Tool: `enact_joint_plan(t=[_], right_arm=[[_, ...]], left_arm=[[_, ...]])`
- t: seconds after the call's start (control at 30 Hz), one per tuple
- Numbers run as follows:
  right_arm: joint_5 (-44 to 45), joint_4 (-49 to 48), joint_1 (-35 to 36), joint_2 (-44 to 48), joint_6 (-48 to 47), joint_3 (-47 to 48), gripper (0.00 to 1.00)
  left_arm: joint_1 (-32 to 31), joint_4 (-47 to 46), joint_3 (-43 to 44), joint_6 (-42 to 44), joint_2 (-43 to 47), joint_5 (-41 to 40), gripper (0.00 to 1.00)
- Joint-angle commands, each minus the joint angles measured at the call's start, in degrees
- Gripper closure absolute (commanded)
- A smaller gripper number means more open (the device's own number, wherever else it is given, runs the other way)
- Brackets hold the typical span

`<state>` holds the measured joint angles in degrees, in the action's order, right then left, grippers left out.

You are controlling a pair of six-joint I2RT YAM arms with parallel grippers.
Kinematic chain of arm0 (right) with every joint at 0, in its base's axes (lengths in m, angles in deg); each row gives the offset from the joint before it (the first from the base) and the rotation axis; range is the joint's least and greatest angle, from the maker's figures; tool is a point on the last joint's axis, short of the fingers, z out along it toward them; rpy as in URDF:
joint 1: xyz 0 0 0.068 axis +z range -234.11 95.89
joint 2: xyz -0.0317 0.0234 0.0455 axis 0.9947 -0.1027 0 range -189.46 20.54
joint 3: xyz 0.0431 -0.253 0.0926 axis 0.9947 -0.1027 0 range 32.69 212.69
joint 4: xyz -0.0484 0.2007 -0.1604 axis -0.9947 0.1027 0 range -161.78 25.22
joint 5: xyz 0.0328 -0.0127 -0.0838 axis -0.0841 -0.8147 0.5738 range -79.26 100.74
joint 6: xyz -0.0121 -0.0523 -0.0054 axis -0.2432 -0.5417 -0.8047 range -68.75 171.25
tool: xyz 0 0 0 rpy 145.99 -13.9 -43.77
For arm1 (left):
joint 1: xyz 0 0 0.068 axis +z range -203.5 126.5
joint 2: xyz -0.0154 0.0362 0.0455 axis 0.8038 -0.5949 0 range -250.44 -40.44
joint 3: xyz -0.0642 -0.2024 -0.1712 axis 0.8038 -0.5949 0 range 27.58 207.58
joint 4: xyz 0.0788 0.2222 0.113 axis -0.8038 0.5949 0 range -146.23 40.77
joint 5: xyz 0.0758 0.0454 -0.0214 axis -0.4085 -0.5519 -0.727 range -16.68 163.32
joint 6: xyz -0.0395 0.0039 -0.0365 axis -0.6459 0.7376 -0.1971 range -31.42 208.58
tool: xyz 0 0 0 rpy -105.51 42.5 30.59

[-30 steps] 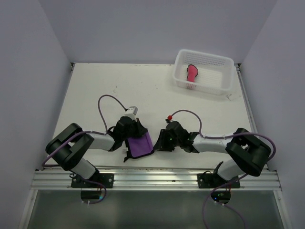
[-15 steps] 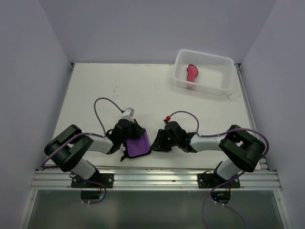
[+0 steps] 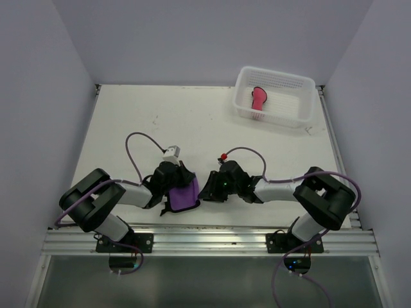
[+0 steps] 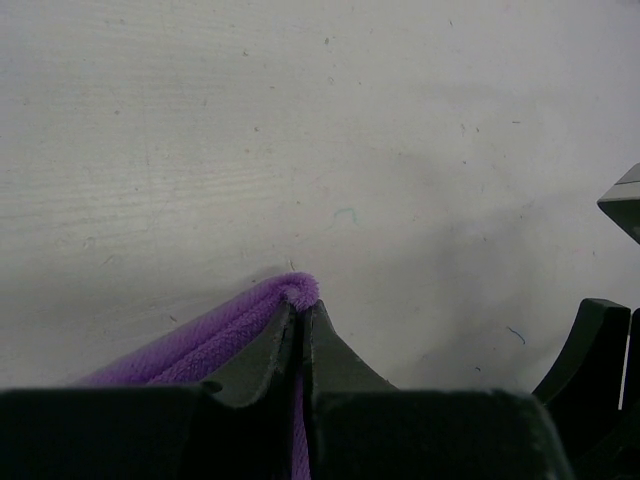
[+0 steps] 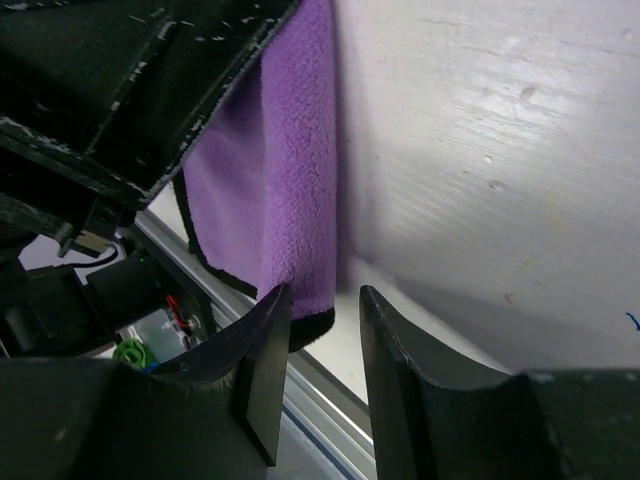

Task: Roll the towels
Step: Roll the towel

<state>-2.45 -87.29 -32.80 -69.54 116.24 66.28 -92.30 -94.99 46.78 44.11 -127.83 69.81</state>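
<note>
Between grey walls: white table (image 3: 212,122), scuffed, speckled.

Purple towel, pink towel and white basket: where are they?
purple towel (image 3: 185,195), top view, its middle.
pink towel (image 3: 258,97), top view, middle of the roll.
white basket (image 3: 307,101), top view, right wall.

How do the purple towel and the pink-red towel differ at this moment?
The purple towel lies partly folded near the table's front edge; the pink-red towel is a short roll. The purple one is pinched by the left gripper; the pink-red one lies untouched in the white basket. Both are small soft cloths.
</note>
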Motion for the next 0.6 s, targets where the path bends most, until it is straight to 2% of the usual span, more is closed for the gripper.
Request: enact_joint_plan(t=[0.0,0.27,0.57], right_arm=[[-1.8,-2.6,-0.1,-1.1,1.2,2.7,0.62],[-2.2,-2.2,0.0,-3.1,0.9,4.0,0.62],[-0.2,2.5,3.2,-5.9,-1.8,6.8,0.62]], left_arm=[[-0.5,-1.6,-1.3,-0.3,0.4,-2.7,1.00],[-0.6,-2.1,-2.2,-0.7,0.5,-3.3,1.00],[-0.7,-2.7,-2.6,-1.1,-0.1,-3.7,1.00]])
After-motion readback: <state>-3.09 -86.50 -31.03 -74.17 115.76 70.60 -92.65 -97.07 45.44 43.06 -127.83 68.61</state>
